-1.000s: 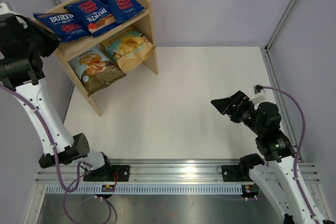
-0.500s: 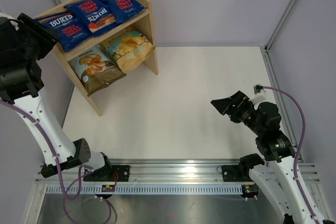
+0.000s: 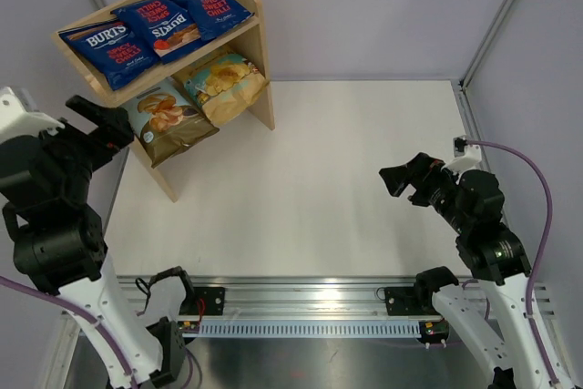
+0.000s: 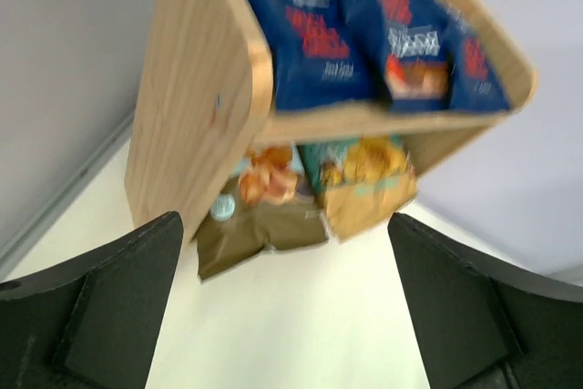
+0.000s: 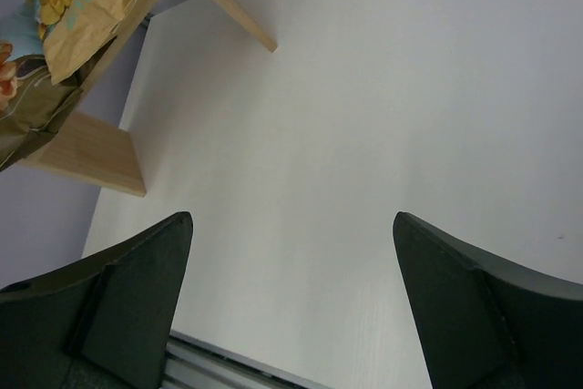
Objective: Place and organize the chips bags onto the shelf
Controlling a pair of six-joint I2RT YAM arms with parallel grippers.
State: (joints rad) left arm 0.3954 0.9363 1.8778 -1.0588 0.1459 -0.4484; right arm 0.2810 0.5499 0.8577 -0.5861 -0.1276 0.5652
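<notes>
Left tool (image 3: 105, 127): up in the air at the tabletop's left edge, near the shelf's near-left corner and pointed at the shelf. Its fingers are spread wide with nothing between them, and it touches no bag. The left wrist view is blurred, but it shows both fingers far apart with the shelf framed in the gap.

Shelf (image 3: 261, 61): sits in the far-left corner of the tabletop (image 3: 328, 152), set at an angle. All five bags are on it.

Top tier, left to right: first Burts bag (image 3: 109, 46), second Burts bag (image 3: 157, 26), third Burts bag (image 3: 206, 5). All three are dark blue and lie flat, face up, side by side in one row. Their neighbouring edges meet, but it's not clear whether they only touch or overlap slightly.

Lower tier: the Cassava bag (image 3: 166, 120) is on the left and the tan-yellow bag (image 3: 223, 84) on the right, side by side and touching. Both are tilted, and their near ends stick out past the tier's front edge. Can't tell whether those ends rest on the tabletop.

Right tool (image 3: 401, 184): above the right part of the tabletop, well apart from the shelf and pointing left. Its fingers are spread wide and pinch nothing. The right wrist view shows white tabletop between the fingers. The shelf's near posts and the ends of the two lower bags show in its top-left corner. A purple cable (image 3: 537, 198) loops along the right arm.
</notes>
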